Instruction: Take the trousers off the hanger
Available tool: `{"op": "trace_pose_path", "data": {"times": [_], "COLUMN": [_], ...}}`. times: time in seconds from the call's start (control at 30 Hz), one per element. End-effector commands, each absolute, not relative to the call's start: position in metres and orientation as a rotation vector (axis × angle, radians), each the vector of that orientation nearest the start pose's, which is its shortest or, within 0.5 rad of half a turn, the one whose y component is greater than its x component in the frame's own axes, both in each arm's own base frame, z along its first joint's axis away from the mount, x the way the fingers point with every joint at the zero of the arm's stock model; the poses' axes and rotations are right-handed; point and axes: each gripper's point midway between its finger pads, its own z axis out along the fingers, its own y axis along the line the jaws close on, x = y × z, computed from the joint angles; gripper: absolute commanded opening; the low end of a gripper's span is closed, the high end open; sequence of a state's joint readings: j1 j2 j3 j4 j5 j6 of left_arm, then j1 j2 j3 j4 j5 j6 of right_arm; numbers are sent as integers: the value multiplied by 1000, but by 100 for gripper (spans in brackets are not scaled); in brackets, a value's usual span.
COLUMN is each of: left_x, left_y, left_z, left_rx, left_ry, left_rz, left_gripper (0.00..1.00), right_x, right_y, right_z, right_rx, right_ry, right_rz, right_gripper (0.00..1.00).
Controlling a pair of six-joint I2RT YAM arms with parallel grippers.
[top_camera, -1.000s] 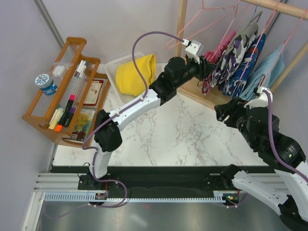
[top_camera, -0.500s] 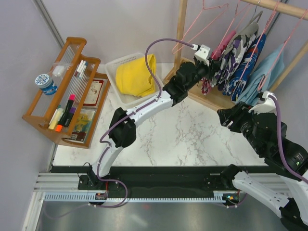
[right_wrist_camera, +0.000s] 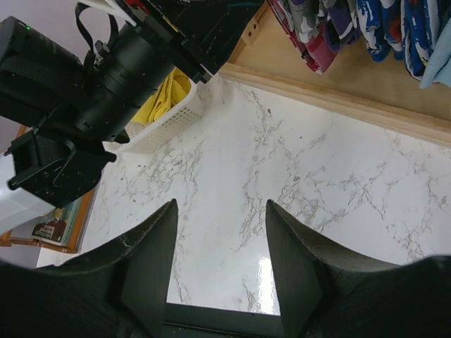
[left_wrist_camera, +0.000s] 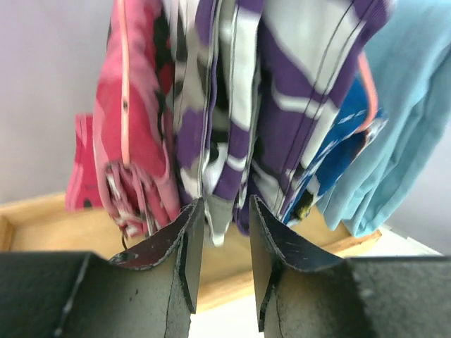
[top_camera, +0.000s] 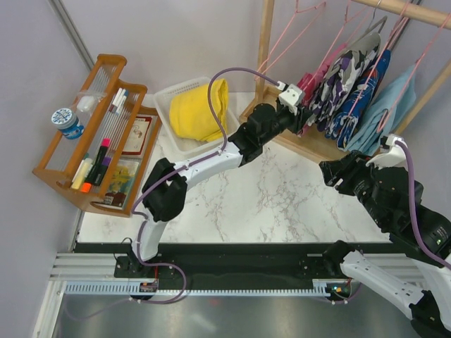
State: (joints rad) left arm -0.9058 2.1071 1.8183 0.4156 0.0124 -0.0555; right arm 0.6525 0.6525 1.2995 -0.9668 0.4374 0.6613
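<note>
The pink camouflage trousers (left_wrist_camera: 134, 134) hang folded over a pink hanger at the left end of the rail (top_camera: 313, 76), and also show in the right wrist view (right_wrist_camera: 310, 44). The yellow trousers (top_camera: 200, 109) lie in the white basket (top_camera: 168, 98). My left gripper (top_camera: 304, 116) is part open just in front of the lower part of the hanging clothes. Its tips (left_wrist_camera: 225, 205) sit in front of the lower end of the purple-white garment (left_wrist_camera: 282, 105), right of the pink trousers, with nothing between them. My right gripper (right_wrist_camera: 222, 211) is open over bare marble, low on the right (top_camera: 331, 172).
A wooden shelf rack (top_camera: 67, 165) with pens and a bottle stands at the left. The clothes rack's wooden base (top_camera: 310, 144) and post (top_camera: 266, 35) are at the back right. Empty pink hangers (top_camera: 296, 32), a blue patterned garment (top_camera: 366, 91) and a light blue one (top_camera: 391, 105) hang there.
My left gripper moved down, to the lower part of the hanging clothes. The right arm has hardly moved.
</note>
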Motion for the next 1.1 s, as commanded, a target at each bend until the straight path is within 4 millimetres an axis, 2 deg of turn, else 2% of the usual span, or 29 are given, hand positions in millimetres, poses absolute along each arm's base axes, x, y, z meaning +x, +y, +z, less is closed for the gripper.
{"op": "trace_pose_path", "data": {"times": [0.0, 0.07, 0.1, 0.13, 0.23, 0.33, 0.4, 0.43, 0.5, 0.53, 0.57, 0.63, 0.7, 0.77, 0.8, 0.83, 0.97, 1.07], "left_x": [390, 398, 406, 409, 425, 439, 445, 447, 453, 453, 458, 460, 465, 468, 472, 471, 473, 475], "left_y": [-509, -509, -514, -514, -522, -527, -529, -530, -535, -535, -538, -540, -545, -546, -548, -548, -549, -548], "left_z": [397, 398, 386, 395, 391, 389, 390, 398, 390, 397, 388, 393, 382, 387, 378, 387, 392, 396], "left_rx": [659, 638, 642, 630, 612, 595, 584, 576, 580, 569, 571, 557, 555, 536, 534, 524, 507, 502], "left_ry": [1172, 1170, 1185, 1167, 1166, 1154, 1150, 1134, 1135, 1121, 1132, 1118, 1127, 1108, 1116, 1096, 1058, 1035], "left_rz": [-748, -725, -707, -706, -667, -633, -631, -637, -635, -639, -637, -650, -664, -666, -670, -680, -690, -684], "left_gripper": [37, 36, 35, 34, 30, 19, 20, 23, 34, 36, 36, 37, 36, 35, 33, 33, 29, 20], "right_x": [178, 177, 176, 176, 175, 175, 175, 176, 176, 177, 177, 178, 178, 177, 178, 177, 177, 177], "right_y": [76, 78, 79, 79, 79, 79, 79, 80, 82, 83, 83, 85, 86, 87, 87, 87, 89, 89], "right_z": [366, 367, 366, 365, 366, 366, 368, 368, 369, 368, 368, 367, 365, 365, 365, 365, 363, 365], "right_rx": [289, 293, 293, 296, 298, 298, 294, 290, 284, 283, 279, 278, 276, 281, 279, 278, 276, 278], "right_ry": [1856, 1853, 1853, 1854, 1853, 1854, 1854, 1857, 1859, 1862, 1862, 1865, 1870, 1868, 1872, 1871, 1877, 1875], "right_rz": [520, 542, 545, 550, 561, 558, 557, 558, 559, 559, 562, 563, 566, 578, 577, 581, 585, 588], "right_gripper": [60, 60, 60, 60, 60, 60, 60, 60, 60, 60, 60, 60, 59, 59, 59, 59, 59, 59]}}
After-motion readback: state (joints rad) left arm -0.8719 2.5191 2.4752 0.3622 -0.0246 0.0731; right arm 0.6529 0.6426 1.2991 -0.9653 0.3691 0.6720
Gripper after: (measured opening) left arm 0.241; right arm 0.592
